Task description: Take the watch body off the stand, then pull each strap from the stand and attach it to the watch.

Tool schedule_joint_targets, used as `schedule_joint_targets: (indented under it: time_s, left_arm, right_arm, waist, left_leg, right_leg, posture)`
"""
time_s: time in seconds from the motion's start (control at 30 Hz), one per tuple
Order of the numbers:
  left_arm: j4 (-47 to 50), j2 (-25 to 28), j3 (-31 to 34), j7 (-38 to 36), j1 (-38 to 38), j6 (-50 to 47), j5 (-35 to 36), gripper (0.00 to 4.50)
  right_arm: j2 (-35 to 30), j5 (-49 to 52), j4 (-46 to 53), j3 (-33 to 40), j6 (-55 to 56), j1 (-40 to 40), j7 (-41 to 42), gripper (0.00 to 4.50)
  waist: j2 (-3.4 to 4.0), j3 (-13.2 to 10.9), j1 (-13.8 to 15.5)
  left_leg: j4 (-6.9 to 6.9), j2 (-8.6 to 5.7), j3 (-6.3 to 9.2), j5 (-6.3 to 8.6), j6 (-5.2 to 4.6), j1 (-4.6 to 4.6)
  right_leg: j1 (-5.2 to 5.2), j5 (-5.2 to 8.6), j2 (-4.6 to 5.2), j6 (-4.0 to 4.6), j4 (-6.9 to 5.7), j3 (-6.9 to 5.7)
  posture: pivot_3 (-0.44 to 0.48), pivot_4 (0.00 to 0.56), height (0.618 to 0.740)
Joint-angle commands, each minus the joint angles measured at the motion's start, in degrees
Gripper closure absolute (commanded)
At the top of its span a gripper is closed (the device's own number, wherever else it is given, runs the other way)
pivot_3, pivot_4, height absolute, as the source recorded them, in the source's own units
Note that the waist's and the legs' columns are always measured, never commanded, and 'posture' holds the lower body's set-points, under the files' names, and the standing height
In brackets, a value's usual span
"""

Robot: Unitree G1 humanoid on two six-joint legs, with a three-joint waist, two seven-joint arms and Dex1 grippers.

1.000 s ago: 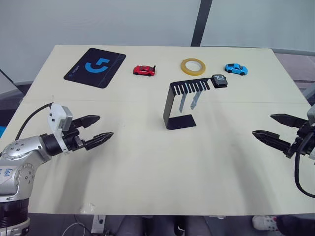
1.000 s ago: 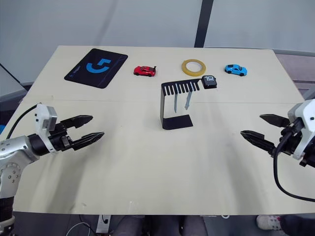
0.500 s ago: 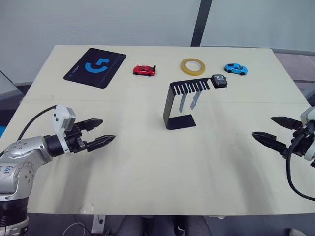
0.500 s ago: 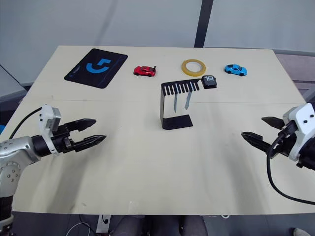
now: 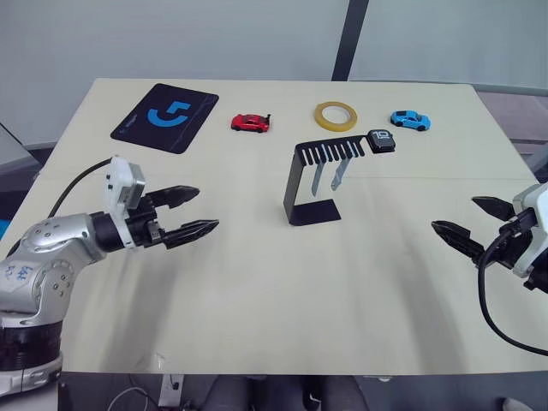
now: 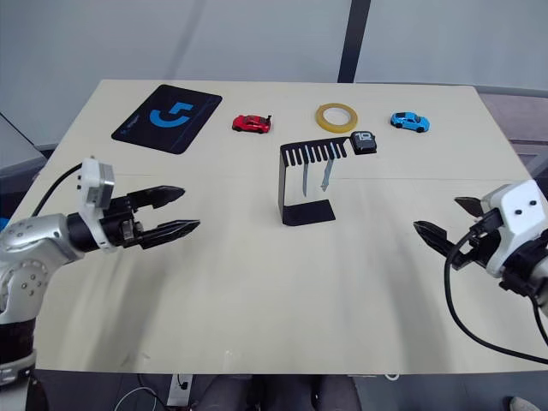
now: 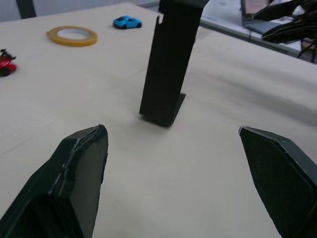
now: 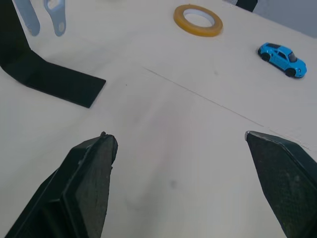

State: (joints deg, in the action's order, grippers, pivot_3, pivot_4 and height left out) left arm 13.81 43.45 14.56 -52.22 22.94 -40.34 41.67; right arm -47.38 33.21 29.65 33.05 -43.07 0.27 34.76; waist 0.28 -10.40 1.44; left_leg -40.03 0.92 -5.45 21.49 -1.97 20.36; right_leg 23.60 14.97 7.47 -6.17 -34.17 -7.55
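The black C-shaped stand (image 5: 308, 184) rises at the middle of the table. On the right end of its slotted top plate sits the watch body (image 5: 383, 140), a small black case with white digits. Two pale grey-blue straps (image 5: 329, 177) hang from the slots. My left gripper (image 5: 195, 213) is open, raised over the table well to the left of the stand, fingers pointing toward it. My right gripper (image 5: 469, 223) is open near the table's right edge, empty. The left wrist view faces the stand's upright back (image 7: 169, 64); the right wrist view catches the stand's foot (image 8: 47, 74) and the strap ends (image 8: 45, 14).
Along the far side lie a black mouse pad with a blue logo (image 5: 165, 116), a red toy car (image 5: 251, 123), a yellow tape roll (image 5: 336, 115) and a blue toy car (image 5: 410, 120). The near half of the table (image 5: 282, 300) is bare.
My left gripper has moved right, toward the stand. My right gripper has drawn slightly inward and turned. The stand, watch body and straps have stayed put.
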Motion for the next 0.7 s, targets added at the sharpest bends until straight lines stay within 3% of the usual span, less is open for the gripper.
schedule_joint_targets:
  time_s: [0.03, 0.33, 0.53, 0.7]
  left_arm:
    - [1.7, -1.6, -1.3, 0.0, 6.8, -2.6, 4.9, 0.00]
    - [-2.3, -9.4, -7.9, 1.6, 19.8, -0.4, 2.7, 0.00]
    - [-5.0, -12.0, -10.3, 0.3, 23.3, 3.4, -0.2, 0.00]
    - [-5.4, -13.0, -10.8, -0.3, 24.9, 4.3, -0.6, 0.00]
  right_arm:
    - [2.9, 6.3, 10.4, 1.1, -9.5, -5.2, -10.9, 0.05]
    - [18.7, 13.5, 21.0, -6.5, -28.5, -25.8, -38.5, 0.05]
    - [26.4, 11.2, 20.2, -10.3, -35.7, -36.3, -48.5, 0.05]
    - [30.0, 8.3, 19.5, -11.5, -39.6, -40.3, -51.3, 0.05]
  waist:
    - [0.00, 0.0, 0.0]
    - [0.00, 0.0, -0.2]
    - [0.01, 0.0, -0.3]
    - [0.00, 0.0, -0.4]
  left_leg:
    - [-0.05, 0.01, 0.02, 0.00, 0.00, 0.02]
    - [-0.04, -0.10, 0.00, -0.01, 0.02, 0.06]
    - [-0.02, -0.19, 0.00, -0.01, 0.02, 0.09]
    - [-0.03, -0.20, 0.06, -0.02, 0.02, 0.16]
  right_leg:
    - [0.01, 0.00, 0.00, 0.00, -0.02, 0.00]
    - [0.07, 0.00, -0.07, 0.00, -0.05, 0.03]
    - [0.11, 0.00, -0.15, 0.00, -0.05, 0.02]
    - [0.13, 0.00, -0.17, 0.00, -0.05, 0.01]
  posture:
    - [0.000, 0.150, 0.732]
    - [0.000, 0.150, 0.732]
    - [0.000, 0.150, 0.732]
    - [0.000, 0.150, 0.732]
